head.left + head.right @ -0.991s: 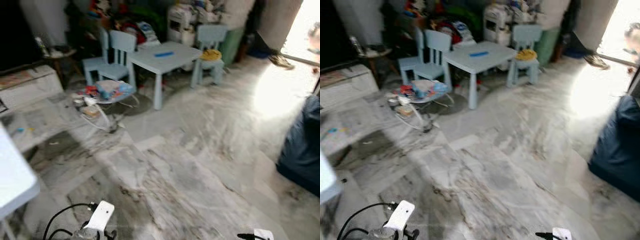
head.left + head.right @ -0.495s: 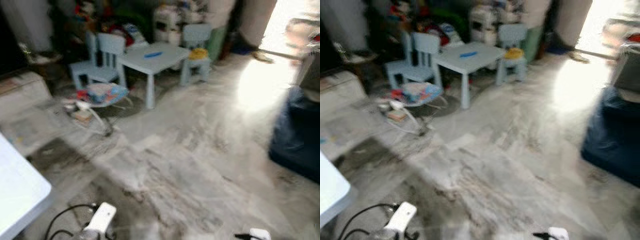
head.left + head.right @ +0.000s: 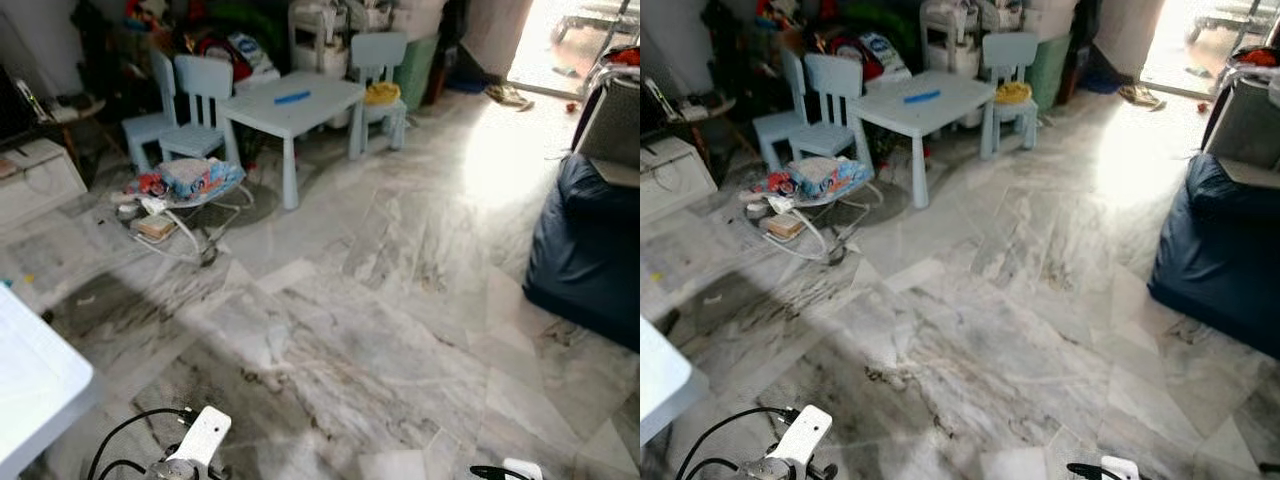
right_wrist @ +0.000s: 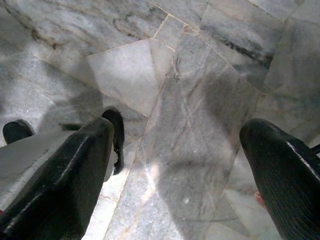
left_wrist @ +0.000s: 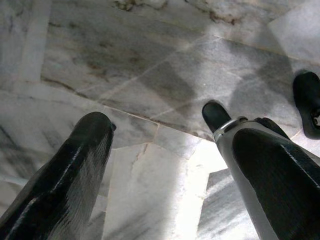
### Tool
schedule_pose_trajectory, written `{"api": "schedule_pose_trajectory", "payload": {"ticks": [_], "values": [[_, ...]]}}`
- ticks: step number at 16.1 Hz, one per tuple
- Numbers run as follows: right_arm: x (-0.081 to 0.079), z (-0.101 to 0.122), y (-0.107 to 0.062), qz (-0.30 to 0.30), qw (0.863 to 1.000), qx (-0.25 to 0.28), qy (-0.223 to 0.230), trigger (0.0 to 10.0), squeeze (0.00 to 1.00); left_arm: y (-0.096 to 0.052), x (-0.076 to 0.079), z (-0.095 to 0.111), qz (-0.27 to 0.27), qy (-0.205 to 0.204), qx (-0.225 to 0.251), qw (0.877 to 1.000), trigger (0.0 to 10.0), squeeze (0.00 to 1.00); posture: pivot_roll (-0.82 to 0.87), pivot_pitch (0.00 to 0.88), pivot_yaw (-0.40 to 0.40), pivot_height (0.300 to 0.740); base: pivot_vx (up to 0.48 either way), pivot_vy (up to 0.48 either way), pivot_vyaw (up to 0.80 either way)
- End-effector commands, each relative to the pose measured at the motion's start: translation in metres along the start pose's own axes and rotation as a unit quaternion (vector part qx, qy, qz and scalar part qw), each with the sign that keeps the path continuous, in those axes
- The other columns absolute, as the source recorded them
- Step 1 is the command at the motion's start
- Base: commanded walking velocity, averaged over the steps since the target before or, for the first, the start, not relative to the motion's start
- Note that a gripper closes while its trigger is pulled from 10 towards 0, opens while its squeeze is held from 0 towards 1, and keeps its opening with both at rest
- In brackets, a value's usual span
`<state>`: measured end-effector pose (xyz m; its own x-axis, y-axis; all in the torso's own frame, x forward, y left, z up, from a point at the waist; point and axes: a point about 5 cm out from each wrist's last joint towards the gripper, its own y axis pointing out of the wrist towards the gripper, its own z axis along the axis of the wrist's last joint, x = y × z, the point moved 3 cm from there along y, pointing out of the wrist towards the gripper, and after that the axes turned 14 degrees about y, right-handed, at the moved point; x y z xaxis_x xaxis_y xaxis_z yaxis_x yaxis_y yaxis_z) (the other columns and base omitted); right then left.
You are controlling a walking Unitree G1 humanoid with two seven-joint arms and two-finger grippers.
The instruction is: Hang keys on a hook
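Marble floor (image 3: 380, 330) takes up most of the head views: grey-veined tiles, with a bright patch of daylight toward the far right. Against one second ago the whole picture has slid: the navy beanbag (image 3: 590, 250) now sits further into the frame, and the doorway light has shifted over. The picture is also sharp now where it was smeared half a second ago. That is the camera turning and then settling, not the furniture moving.

Far left: small blue table (image 3: 292, 103) with a blue chair (image 3: 200, 100) beside it, and a baby bouncer (image 3: 185, 195) on the floor nearer the robot. A white tabletop corner (image 3: 35, 385) shows at near left.

Left gripper (image 5: 160, 150) hangs low, pointing at the floor, fingers spread wide with nothing between them. Right gripper (image 4: 175, 165) likewise: wide apart, only tile between.

No keys or hook can be made out; the clutter behind the table is too small to rule either in. Judgement: the robot appears to be scanning or walking, and the task's things must be found before any reach.
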<state>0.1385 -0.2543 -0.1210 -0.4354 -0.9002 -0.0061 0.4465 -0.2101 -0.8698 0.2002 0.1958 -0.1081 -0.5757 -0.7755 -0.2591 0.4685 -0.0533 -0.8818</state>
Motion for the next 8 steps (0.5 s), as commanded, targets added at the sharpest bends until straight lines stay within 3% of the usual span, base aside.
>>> {"api": "schedule_pose_trajectory", "payload": {"ticks": [1, 5, 8], "values": [[-0.0018, 0.0051, 0.0008, 0.001, 1.000, 0.005, -0.002, 10.0, 0.00, -0.0001, -0.0044, 0.0045, 0.006, 0.001, 0.008, 1.000, 10.0, 0.00, -0.01, 0.000, -0.007, 0.740, 0.000, 0.000, 0.00], [-0.0027, 0.0037, 0.0007, 0.003, 1.000, 0.004, 0.016, 10.0, 0.00, -0.0004, -0.0056, 0.0030, 0.006, -0.002, 0.006, 1.000, 10.0, 0.00, -0.02, 0.000, -0.005, 0.740, 0.000, 0.000, 0.00], [-0.0039, 0.0021, 0.0008, -0.001, 0.999, 0.004, 0.034, 10.0, 0.00, -0.0009, -0.0133, 0.0041, 0.035, -0.077, 0.011, 0.996, 10.0, 0.00, -0.02, 0.000, -0.002, 0.740, 0.000, 0.000, 0.00]]}}
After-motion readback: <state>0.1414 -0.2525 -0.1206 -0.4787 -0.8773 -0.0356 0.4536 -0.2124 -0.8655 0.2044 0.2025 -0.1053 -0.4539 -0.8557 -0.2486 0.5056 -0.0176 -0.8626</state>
